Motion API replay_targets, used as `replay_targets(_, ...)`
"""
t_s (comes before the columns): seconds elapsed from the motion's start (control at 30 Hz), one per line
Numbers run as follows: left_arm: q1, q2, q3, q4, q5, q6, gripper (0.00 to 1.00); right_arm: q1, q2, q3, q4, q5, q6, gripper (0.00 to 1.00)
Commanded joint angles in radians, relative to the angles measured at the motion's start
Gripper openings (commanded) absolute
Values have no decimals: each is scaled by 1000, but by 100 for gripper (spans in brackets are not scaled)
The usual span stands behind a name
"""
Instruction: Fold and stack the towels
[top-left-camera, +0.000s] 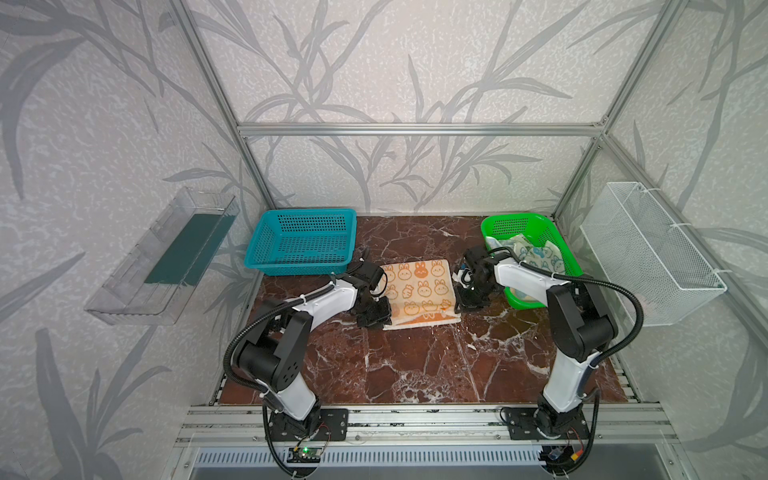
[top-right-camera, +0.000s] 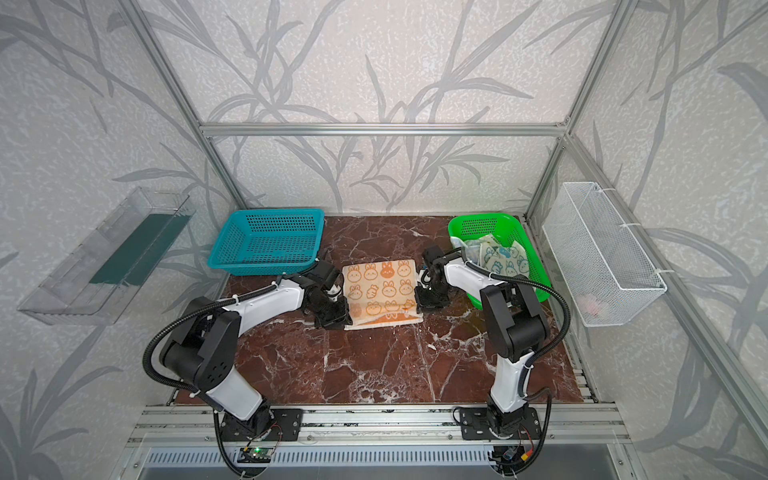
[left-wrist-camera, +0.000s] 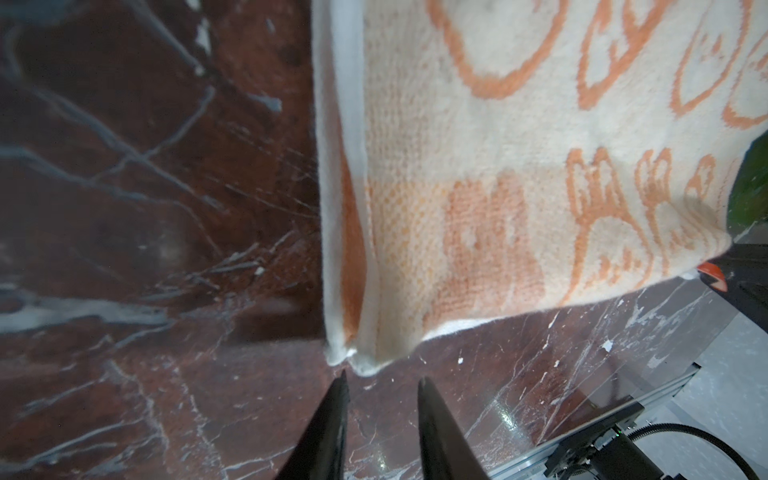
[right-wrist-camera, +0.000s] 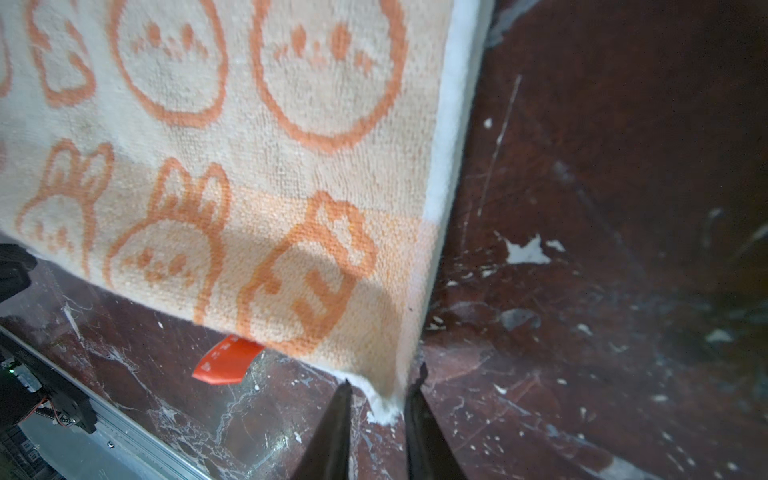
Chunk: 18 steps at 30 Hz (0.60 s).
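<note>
— Black fingers of the left gripper (left-wrist-camera: 380, 378) were seen parted with nothing between them, and the near left corner of the peach-orange towel (left-wrist-camera: 478, 187) lay just ahead of the tips. How was the right gripper (right-wrist-camera: 380, 384) found?

— Its jaws were set narrowly about the towel's near right corner. Whether the cloth was pinched could not be told. A red tag (right-wrist-camera: 226, 365) was seen poking out under the near hem.

— And the task?

— It was judged to be at an early stage. One towel lay folded over on the table (top-left-camera: 415, 365), toward the far edge, with its layers not squared at the near hem. Cream-and-blue towels (top-left-camera: 540, 253) lay crumpled in the green basket (top-left-camera: 515, 216) at the far right corner. Nothing was stacked.

— Room?

— The near half of the table was bare. The blue basket (top-left-camera: 299, 214) at the far left corner stood close behind the left arm.
</note>
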Motion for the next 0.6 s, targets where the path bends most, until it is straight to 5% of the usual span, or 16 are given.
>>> replay_targets(0.0,-4,26,16,-15,-51,22,31,6,-30,-10,-24,-14,-1,25)
replay_targets(0.57,-8,62,48,32,-56,-6,29,6,-17,-24,-9,-22,-2,24)
